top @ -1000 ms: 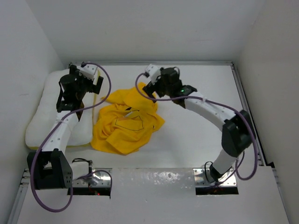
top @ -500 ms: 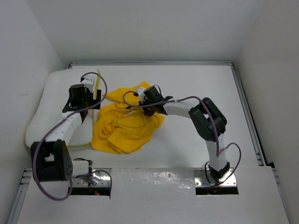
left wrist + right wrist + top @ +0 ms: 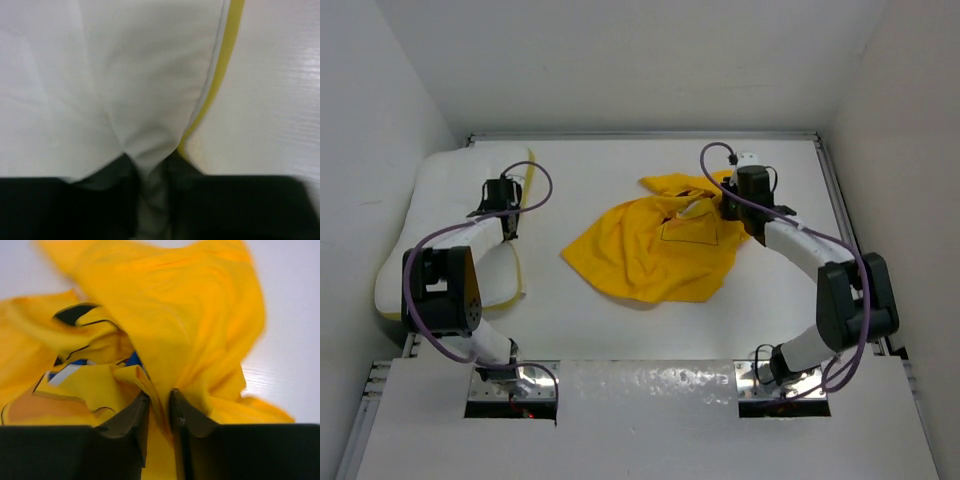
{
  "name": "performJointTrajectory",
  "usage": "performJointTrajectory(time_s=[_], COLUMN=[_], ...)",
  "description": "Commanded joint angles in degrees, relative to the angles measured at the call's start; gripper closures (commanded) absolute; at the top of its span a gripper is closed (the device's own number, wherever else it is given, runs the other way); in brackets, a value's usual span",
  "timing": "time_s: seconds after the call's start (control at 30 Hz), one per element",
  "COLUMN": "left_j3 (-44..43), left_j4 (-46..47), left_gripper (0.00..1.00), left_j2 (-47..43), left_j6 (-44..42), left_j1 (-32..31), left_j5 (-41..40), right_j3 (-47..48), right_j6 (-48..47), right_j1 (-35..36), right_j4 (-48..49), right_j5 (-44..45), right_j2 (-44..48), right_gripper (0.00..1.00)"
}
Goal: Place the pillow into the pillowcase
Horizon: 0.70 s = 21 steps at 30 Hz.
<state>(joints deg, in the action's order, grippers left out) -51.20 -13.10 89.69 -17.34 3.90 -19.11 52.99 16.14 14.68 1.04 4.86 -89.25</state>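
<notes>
The white pillow (image 3: 440, 235) lies at the table's left edge, its yellow strip (image 3: 526, 190) facing the middle. My left gripper (image 3: 503, 195) sits at that edge. In the left wrist view the left gripper (image 3: 150, 167) is shut on a pinched fold of the pillow (image 3: 140, 90), beside the yellow strip (image 3: 222, 80). The yellow pillowcase (image 3: 655, 250) lies crumpled right of centre, its printed outline showing. My right gripper (image 3: 732, 207) is at its far right corner. Seen from the right wrist, the right gripper (image 3: 160, 402) is shut on a fold of the pillowcase (image 3: 185, 315).
White walls close the table (image 3: 620, 170) in at the left, back and right. A metal rail (image 3: 842, 230) runs along the right side. Both arm bases stand at the near edge, with purple cables looping off the arms.
The right gripper took hold of the pillowcase and dragged it right, away from the pillow. The left gripper came down on the pillow's edge and shut on it.
</notes>
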Motion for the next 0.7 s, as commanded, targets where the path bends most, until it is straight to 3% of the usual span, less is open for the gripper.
performJointTrajectory(time_s=[0.0,0.03,0.07,0.17,0.23,0.27,0.3,0.33,0.37,0.4,0.43,0.47,0.57,0.63,0.67], left_j3=[-1.80,-1.71,-1.62,-3.37,-5.57,-8.27,-9.96,-11.45,-15.03,-17.07,-18.83,-20.94,-14.85,-6.77,-4.63], left_j4=[0.62,0.54,0.10,-2.36,-8.56,-11.74,-16.21,-26.87,-32.46,-39.21,-54.42,-61.36,-62.39,-62.39,-62.05], left_gripper=[0.93,1.00,1.00,1.00,1.00,1.00,1.00,1.00,1.00,1.00,1.00,1.00,0.99,0.81,0.66], left_j2=[1.89,1.89,1.20,-2.14,-3.37,-3.73,-4.08,-4.69,-4.87,-5.22,-5.75,-6.19,-12.24,-17.24,-18.83], left_j6=[-4.36,-6.11,-7.52,-13.40,-20.16,-23.40,-33.01,-38.50,-43.08,-54.18,-62.29,-70.55,-78.50,-85.28,-88.01], left_j1=[0.49,0.49,0.49,0.06,-1.26,-1.70,-2.05,-2.49,-2.58,-2.84,-2.93,-2.93,-3.29,-3.29,-3.29], left_j5=[3.81,5.30,10.01,24.96,34.95,38.85,42.89,50.59,54.23,57.14,61.52,62.00,52.64,43.52,41.72], right_j3=[-3.24,-3.51,-4.12,-4.91,-4.65,-4.30,-3.08,-2.29,-1.41,0.08,0.96,1.93,7.71,10.89,14.21], right_j6=[-1.90,-2.25,-2.78,-3.13,-3.83,-3.92,-4.01,-3.93,-3.32,-3.31,-3.14,-2.79,-1.47,-1.11,-0.50], right_j1=[-0.34,-0.96,-2.18,-3.77,-4.22,-4.22,-4.22,-4.30,-4.31,-4.22,-4.22,-4.22,-4.39,-4.39,-4.39], right_j4=[-3.30,-5.85,-6.92,-8.51,-8.07,-7.90,-7.72,-7.37,-7.19,-6.84,-6.84,-6.84,-7.45,-8.33,-8.68], right_j5=[2.52,2.61,2.61,2.17,2.08,1.56,1.12,0.50,0.15,-0.29,-0.12,0.58,2.69,1.73,2.08], right_j2=[4.16,6.00,6.98,11.11,13.30,13.58,13.49,13.40,12.19,11.30,10.25,7.72,1.22,-2.57,-4.59], right_gripper=[0.72,0.48,0.22,0.09,0.09,0.23,0.43,0.69,0.86,0.99,0.99,0.98,0.71,0.54,0.53])
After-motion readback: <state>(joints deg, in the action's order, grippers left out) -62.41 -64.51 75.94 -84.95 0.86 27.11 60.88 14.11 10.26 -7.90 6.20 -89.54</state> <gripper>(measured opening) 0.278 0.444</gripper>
